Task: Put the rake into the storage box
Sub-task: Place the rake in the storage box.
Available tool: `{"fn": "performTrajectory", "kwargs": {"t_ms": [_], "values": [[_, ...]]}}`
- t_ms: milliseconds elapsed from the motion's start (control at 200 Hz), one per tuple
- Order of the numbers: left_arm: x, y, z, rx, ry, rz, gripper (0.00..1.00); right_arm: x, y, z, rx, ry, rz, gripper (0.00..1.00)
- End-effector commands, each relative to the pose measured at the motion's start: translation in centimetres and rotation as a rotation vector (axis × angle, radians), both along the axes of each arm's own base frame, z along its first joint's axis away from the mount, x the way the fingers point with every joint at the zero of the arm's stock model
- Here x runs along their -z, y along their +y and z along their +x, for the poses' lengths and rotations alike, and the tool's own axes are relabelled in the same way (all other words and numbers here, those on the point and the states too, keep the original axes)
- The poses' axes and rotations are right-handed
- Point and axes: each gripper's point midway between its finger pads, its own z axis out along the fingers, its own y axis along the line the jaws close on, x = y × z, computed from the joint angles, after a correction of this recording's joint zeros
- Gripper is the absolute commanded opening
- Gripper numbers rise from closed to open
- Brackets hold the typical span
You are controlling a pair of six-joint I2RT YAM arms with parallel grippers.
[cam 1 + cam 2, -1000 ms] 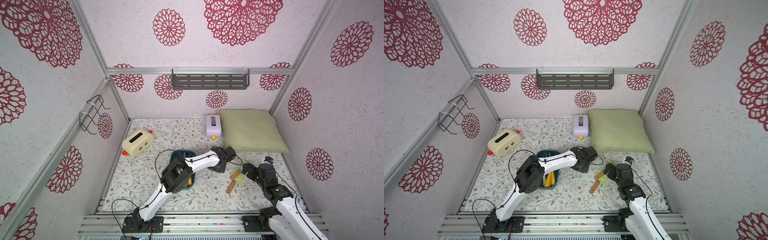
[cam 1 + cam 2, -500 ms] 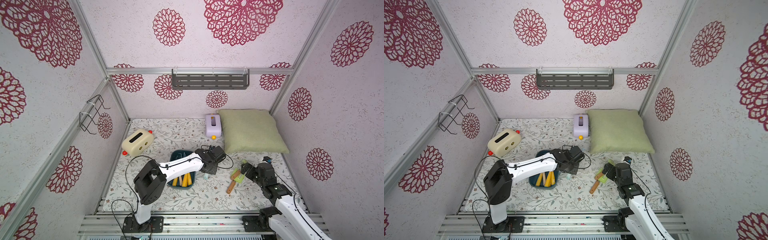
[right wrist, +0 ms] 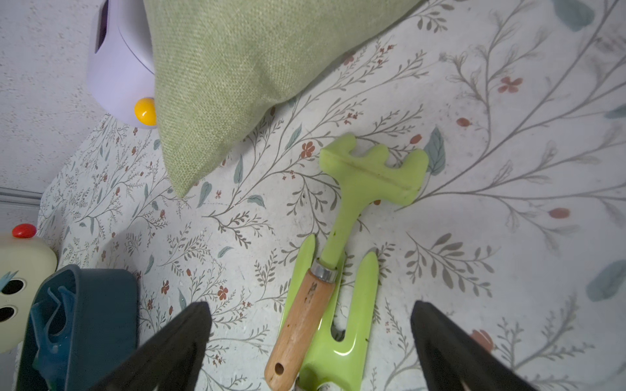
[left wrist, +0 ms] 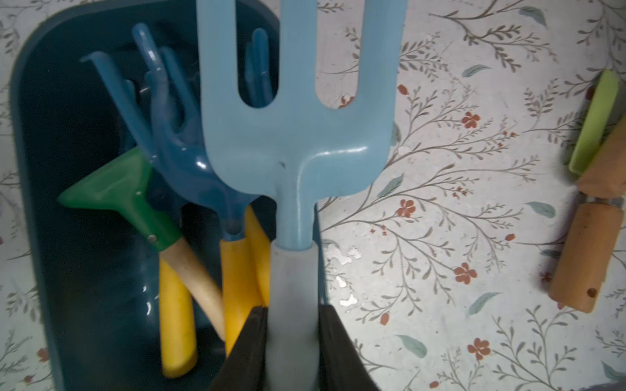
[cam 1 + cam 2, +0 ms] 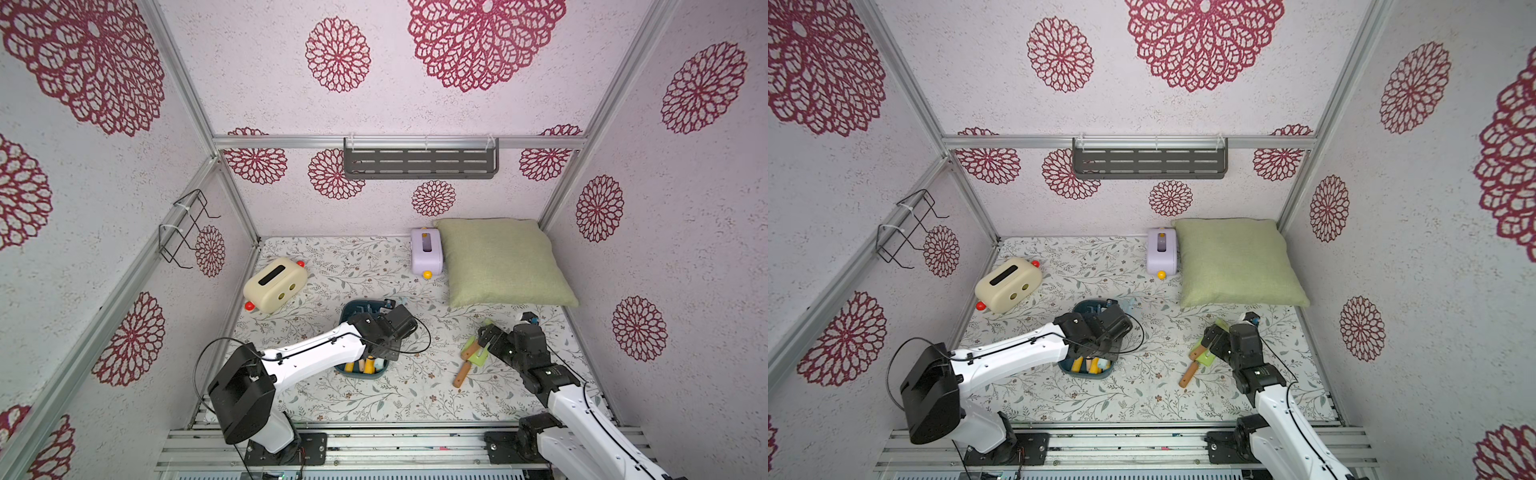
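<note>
Blue rake point(image 4: 298, 152) held, seemingly over storage box point(image 4: 34, 237).

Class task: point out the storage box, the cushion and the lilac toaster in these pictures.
storage box point(image 4: 67, 111): left wrist view, on the bare inner floor.
cushion point(image 5: 498, 262): in a top view, on the middle of the fabric.
lilac toaster point(image 5: 427, 259): in a top view, on its body below the slot.

The left arm point(image 5: 316, 353) reaches forward from its base, low and nearly level, with the wrist bent down at the end. The left hand point(image 4: 292, 309) has its two dark fingers point(image 4: 250, 338) pressed on either side of the handle of a pale blue fork point(image 4: 298, 142), tines pointing ahead of the hand. The right arm point(image 5: 569, 403) slants forward and inward. The right hand point(image 3: 310, 304) tilts downward, its fingers spread wide apart.
</note>
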Motion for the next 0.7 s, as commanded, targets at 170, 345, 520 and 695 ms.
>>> {"fn": "performTrajectory", "kwargs": {"t_ms": [170, 345, 520, 695], "values": [[-0.3, 5.5, 0.7, -0.122, -0.038, -0.013, 0.09, -0.3, 0.7, 0.4, -0.005, -0.011, 0.053, 0.99], [0.6, 7.7, 0.5, -0.158, -0.028, 0.002, 0.10, -0.3, 0.7, 0.3, -0.003, -0.011, 0.061, 0.99], [1.8, 8.6, 0.2, -0.170, -0.015, 0.011, 0.10, -0.2, 1.0, 0.4, -0.008, -0.005, 0.080, 0.99], [2.3, 9.1, 0.4, -0.192, -0.020, 0.022, 0.48, -0.1, 1.5, 0.4, -0.028, 0.005, 0.093, 0.99]]}}
